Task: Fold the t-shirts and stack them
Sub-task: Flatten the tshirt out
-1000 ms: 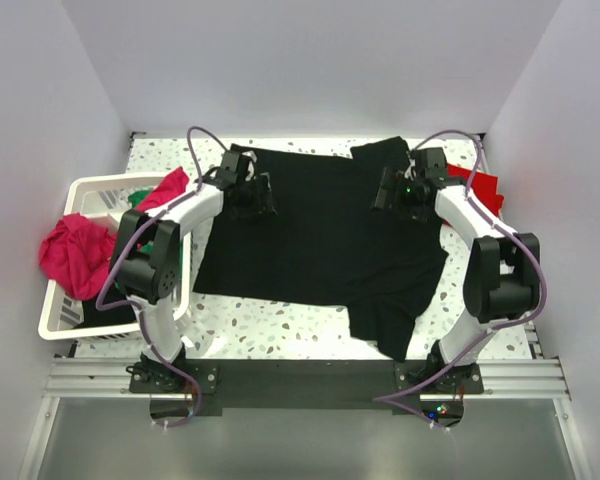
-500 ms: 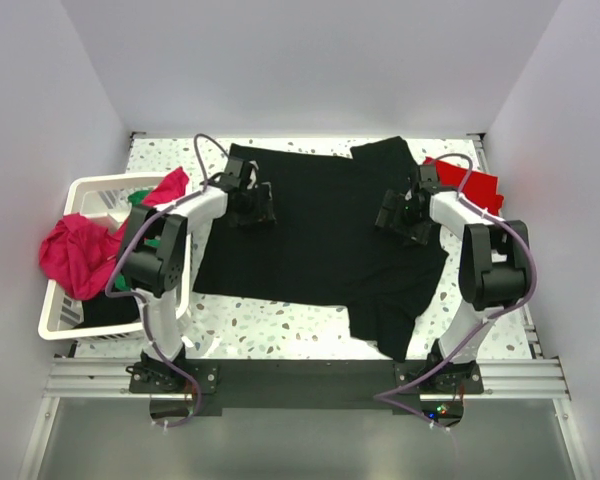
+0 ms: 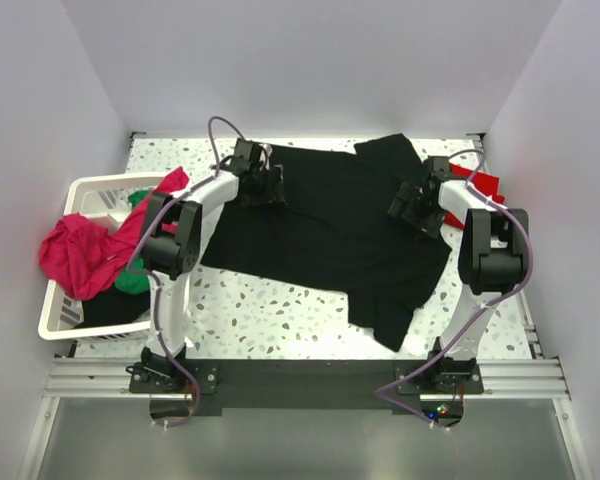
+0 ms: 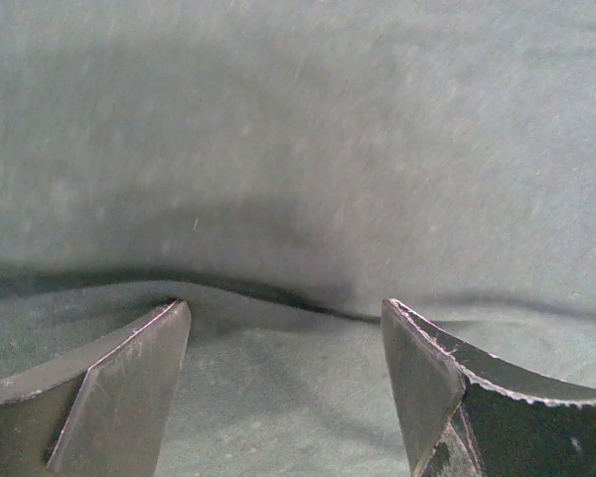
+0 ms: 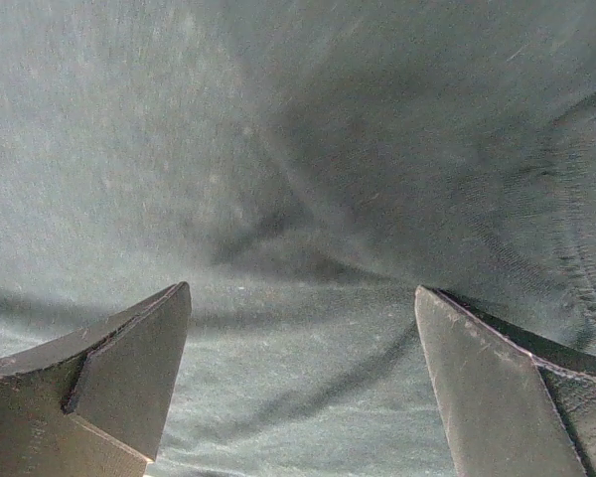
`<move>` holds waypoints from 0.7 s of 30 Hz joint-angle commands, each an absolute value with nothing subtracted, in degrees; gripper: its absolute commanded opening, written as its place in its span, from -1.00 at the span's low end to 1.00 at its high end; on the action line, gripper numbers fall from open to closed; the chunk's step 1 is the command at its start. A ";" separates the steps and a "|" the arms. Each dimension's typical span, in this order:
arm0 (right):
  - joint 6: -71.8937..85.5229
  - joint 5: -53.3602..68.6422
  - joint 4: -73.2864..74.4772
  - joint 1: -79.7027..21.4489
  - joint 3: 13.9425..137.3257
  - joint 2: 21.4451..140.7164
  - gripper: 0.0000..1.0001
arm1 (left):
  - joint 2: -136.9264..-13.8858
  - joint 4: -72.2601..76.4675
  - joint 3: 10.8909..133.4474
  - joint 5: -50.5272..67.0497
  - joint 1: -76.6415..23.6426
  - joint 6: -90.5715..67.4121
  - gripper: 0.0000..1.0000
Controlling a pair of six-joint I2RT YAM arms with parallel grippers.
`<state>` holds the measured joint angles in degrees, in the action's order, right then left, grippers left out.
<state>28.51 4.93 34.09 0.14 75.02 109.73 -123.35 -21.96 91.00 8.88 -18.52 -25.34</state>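
Note:
A large black t-shirt (image 3: 330, 235) lies spread across the table. My left gripper (image 3: 270, 187) is low over its far left part, open, with the cloth (image 4: 298, 179) filling the wrist view and a small fold between the fingers. My right gripper (image 3: 412, 205) is low over the shirt's far right part, open, with wrinkled black cloth (image 5: 308, 199) under it. A red shirt (image 3: 485, 185) lies at the far right, partly hidden by the right arm. A magenta-pink shirt (image 3: 75, 255) hangs over the basket, and a green one (image 3: 132, 280) shows in it.
The white slatted laundry basket (image 3: 60, 325) stands at the left edge of the table. Bare speckled tabletop (image 3: 280, 325) shows along the near edge. White walls close in the back and sides.
My left gripper has moved slightly toward the far edge of the table, my right one slightly toward the near edge. The black shirt has shifted, its far right sleeve pushed up and its near left hem drawn in.

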 commanded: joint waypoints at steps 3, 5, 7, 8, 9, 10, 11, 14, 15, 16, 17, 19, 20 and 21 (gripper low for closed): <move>28.39 0.79 35.68 3.60 81.03 113.81 0.98 | -131.03 -23.11 99.13 12.82 -19.51 -21.45 0.66; 28.30 0.27 36.56 4.13 83.23 114.96 0.98 | -132.09 -23.47 102.56 13.71 -20.04 -21.10 0.66; 28.21 0.18 36.91 4.92 84.28 115.40 0.98 | -133.06 -23.47 105.19 14.50 -20.82 -20.31 0.66; 28.30 0.18 37.09 5.18 85.16 115.75 0.97 | -132.98 -23.55 105.81 14.59 -21.00 -20.22 0.66; 28.21 0.18 37.26 5.71 85.60 116.01 0.98 | -132.37 -23.55 106.26 14.24 -21.01 -20.21 0.66; 28.13 0.18 37.44 5.80 86.48 116.36 0.98 | -131.58 -23.21 106.26 13.98 -21.09 -20.30 0.66; 27.95 0.26 37.88 5.97 86.92 116.54 0.98 | -130.53 -22.86 105.74 13.28 -21.09 -20.56 0.66; 27.51 0.70 38.49 6.15 88.41 117.24 0.98 | -123.51 -20.66 101.35 7.75 -21.09 -21.27 0.67; 27.34 0.79 38.58 6.07 88.68 117.33 0.98 | -119.22 -20.31 99.86 2.34 -21.09 -22.31 0.67; 27.16 0.88 38.58 6.15 88.86 117.51 0.98 | -117.09 -20.56 96.80 -0.67 -21.09 -23.28 0.67; 27.25 1.05 38.58 6.07 89.12 117.42 0.98 | -115.07 -21.00 95.20 -4.53 -21.09 -24.16 0.67; 27.16 1.67 38.67 6.15 89.38 117.77 0.98 | -109.98 -22.58 90.38 -12.72 -21.09 -26.45 0.67; 27.16 1.93 38.85 6.07 89.65 117.77 0.98 | -108.47 -22.94 88.70 -16.40 -21.09 -26.98 0.67; 27.25 2.37 38.93 6.06 89.91 117.86 0.98 | -105.76 -23.37 85.55 -18.00 -21.09 -27.68 0.66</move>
<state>28.03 2.46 38.06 5.80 87.18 117.27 -114.87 -23.00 90.35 -4.75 -21.39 -24.47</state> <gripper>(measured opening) 0.987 0.832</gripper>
